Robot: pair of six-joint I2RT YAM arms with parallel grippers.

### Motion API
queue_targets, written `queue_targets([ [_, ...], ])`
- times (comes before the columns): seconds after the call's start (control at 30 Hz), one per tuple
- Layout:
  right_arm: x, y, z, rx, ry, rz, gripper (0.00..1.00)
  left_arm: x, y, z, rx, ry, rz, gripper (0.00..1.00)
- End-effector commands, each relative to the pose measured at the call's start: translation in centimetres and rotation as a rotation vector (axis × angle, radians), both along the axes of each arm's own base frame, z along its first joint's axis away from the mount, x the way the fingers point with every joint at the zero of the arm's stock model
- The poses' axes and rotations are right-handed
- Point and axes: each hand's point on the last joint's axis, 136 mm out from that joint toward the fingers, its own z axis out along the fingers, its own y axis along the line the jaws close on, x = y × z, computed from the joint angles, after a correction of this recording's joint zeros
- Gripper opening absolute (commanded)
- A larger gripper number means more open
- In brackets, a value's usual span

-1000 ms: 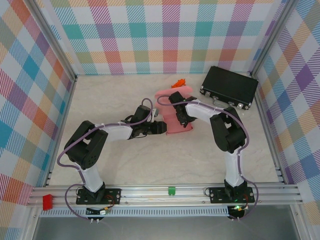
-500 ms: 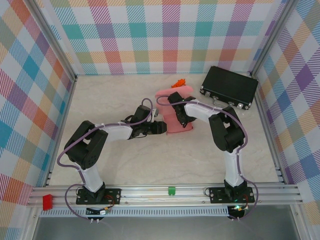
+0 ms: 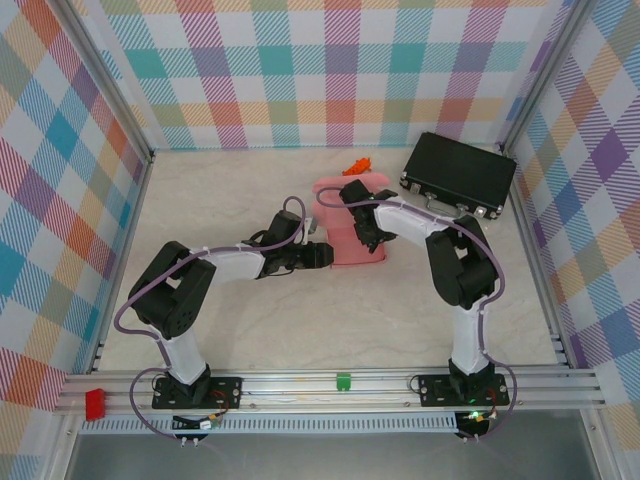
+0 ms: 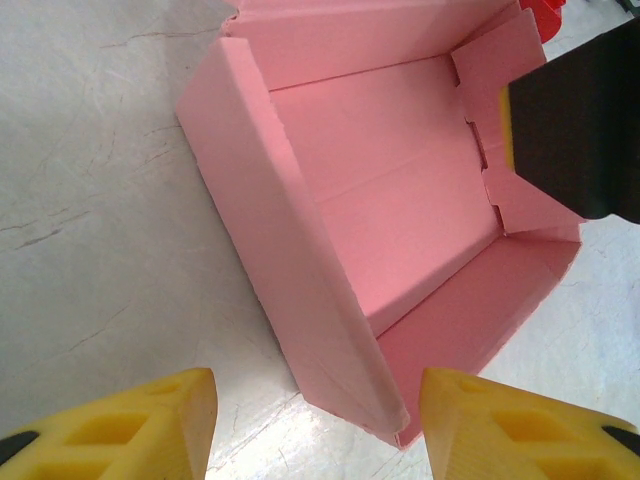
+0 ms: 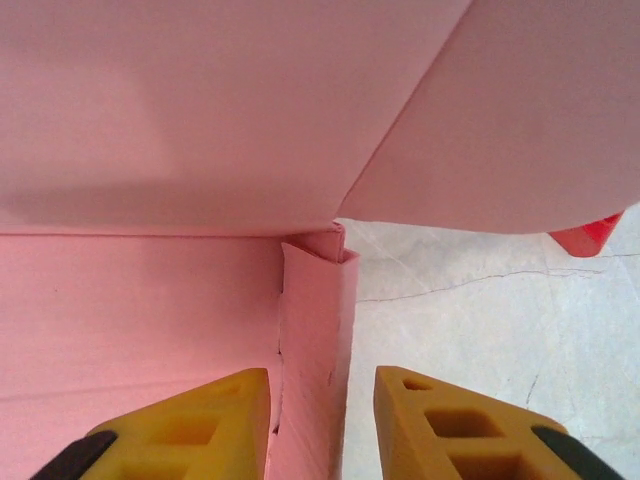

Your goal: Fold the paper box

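The paper box [image 3: 352,215] is pink thin cardboard, standing as an open tray in the middle of the table. In the left wrist view the paper box [image 4: 400,190] shows its floor and raised walls. My left gripper [image 3: 322,255] is at its near left corner. Seen from the wrist, the left gripper [image 4: 318,425] is open, with that corner between the yellow fingers and touching neither. My right gripper [image 3: 368,232] reaches over the box. The right gripper [image 5: 322,425] is open astride a doubled side wall [image 5: 318,350], its right finger clear of the card.
A black hard case [image 3: 458,172] lies at the back right, close to the box. A small red-orange object [image 3: 357,165] sits just behind the box. Checked walls close in three sides, and bare table lies in front of the box.
The right gripper's jaws have parted and let go of the box's side wall. The left gripper and the box stay where they were.
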Motion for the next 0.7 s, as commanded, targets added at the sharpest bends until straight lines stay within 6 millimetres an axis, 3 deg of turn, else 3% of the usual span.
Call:
queue_targets([
  [0.0, -0.6, -0.3, 0.9, 0.010, 0.005, -0.009, 0.34, 0.4, -0.7, 1.3, -0.025, -0.023, -0.014, 0.56],
  [0.17, -0.6, 0.1, 1.7, 0.070, -0.007, -0.018, 0.35, 0.6, -0.5, 2.1, -0.025, -0.044, -0.004, 0.56],
  [0.3, -0.8, 0.2, 3.3, 0.160, -0.033, -0.034, 0.39, 0.8, -0.1, 3.9, -0.018, -0.090, 0.008, 0.59],
  [0.67, -0.3, -0.9, 11.2, 0.490, -0.160, 0.021, 0.52, 3.1, 2.6, 8.9, 0.151, -0.221, 0.044, 0.67],
])
